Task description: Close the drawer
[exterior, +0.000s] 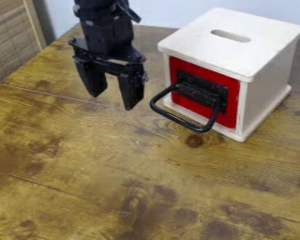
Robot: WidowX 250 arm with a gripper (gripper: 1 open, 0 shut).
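The red-fronted drawer [205,91] sits in a pale wooden box [234,47] with a slot on top, at the right of the table. Its front looks nearly flush with the box. A black plate and a large black loop handle [180,112] stick out toward the front left. My black gripper [112,87] hangs open just left of the handle, fingers pointing down, nothing between them. The right finger [135,91] is close to the handle loop, apart from it.
The wooden table [102,178] stretches wide to the front and left. A slatted wooden panel [8,37] stands at the far left edge. A dark knot [194,142] marks the tabletop below the handle.
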